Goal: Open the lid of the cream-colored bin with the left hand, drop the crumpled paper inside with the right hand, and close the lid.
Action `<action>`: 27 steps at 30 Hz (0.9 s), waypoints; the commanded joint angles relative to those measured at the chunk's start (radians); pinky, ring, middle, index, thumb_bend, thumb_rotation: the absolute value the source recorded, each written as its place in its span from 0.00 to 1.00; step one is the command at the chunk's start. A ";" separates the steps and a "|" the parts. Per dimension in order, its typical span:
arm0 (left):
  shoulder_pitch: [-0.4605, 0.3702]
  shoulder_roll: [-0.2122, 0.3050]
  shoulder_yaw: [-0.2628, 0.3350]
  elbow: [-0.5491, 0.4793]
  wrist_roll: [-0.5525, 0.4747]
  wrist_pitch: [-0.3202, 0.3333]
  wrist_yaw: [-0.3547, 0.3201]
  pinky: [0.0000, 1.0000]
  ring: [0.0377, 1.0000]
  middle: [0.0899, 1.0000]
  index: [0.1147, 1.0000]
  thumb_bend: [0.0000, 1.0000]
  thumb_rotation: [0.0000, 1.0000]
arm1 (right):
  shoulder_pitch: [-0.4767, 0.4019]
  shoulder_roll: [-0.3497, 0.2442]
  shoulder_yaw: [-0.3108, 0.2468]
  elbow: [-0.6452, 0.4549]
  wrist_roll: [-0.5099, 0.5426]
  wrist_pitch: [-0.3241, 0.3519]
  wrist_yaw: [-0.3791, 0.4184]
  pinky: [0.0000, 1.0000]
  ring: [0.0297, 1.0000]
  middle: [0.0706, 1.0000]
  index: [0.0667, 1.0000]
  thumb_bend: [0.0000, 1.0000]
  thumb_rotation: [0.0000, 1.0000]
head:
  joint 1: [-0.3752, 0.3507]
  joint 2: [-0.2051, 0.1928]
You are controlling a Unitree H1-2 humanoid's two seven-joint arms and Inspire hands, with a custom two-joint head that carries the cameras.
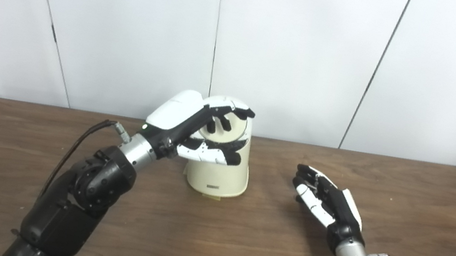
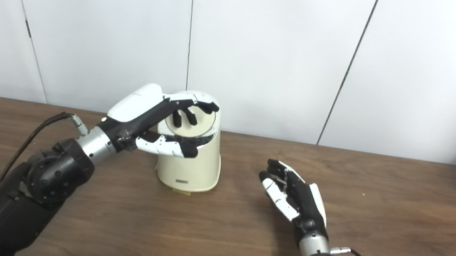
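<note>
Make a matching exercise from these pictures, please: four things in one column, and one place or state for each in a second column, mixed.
Things:
1. left hand
2. right hand
3. cream-colored bin
4. table

Places or states:
a. brown wood surface under everything
b. stands upright near the table's far edge
c. fingers over the bin's lid
d. empty, palm turned sideways, to the right of the bin

Pairs: 1-c, 2-d, 3-b, 4-a

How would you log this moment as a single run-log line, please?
left hand: fingers on lid of cream bin | right hand: open, empty, right of bin | crumpled paper: not visible | lid state: unclear
</note>
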 commanded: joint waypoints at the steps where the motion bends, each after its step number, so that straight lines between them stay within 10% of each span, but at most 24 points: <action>1: -0.057 0.000 0.014 -0.015 -0.006 -0.014 0.016 0.50 0.62 0.75 0.81 0.84 0.92 | -0.040 -0.002 0.003 -0.017 -0.003 -0.028 -0.002 0.71 0.78 0.81 0.80 0.31 0.58 | -0.001 0.001; 8: -0.068 -0.001 0.025 -0.025 -0.022 0.000 0.008 0.53 0.66 0.79 0.82 0.83 0.90 | -0.045 0.000 0.005 -0.003 -0.009 -0.035 -0.006 0.71 0.78 0.82 0.80 0.32 0.59 | -0.002 -0.007; 18: 0.002 -0.046 0.219 -0.056 -0.205 -0.002 0.116 0.61 0.66 0.66 0.66 0.28 0.75 | -0.045 -0.001 0.010 -0.003 -0.016 -0.036 -0.002 0.71 0.78 0.82 0.80 0.30 0.60 | -0.006 -0.010; 27: 0.210 -0.039 0.318 -0.067 -0.340 0.001 0.144 0.60 0.66 0.66 0.65 0.25 0.57 | -0.042 -0.012 0.015 0.007 -0.022 -0.052 0.002 0.69 0.76 0.80 0.79 0.28 0.58 | -0.014 -0.016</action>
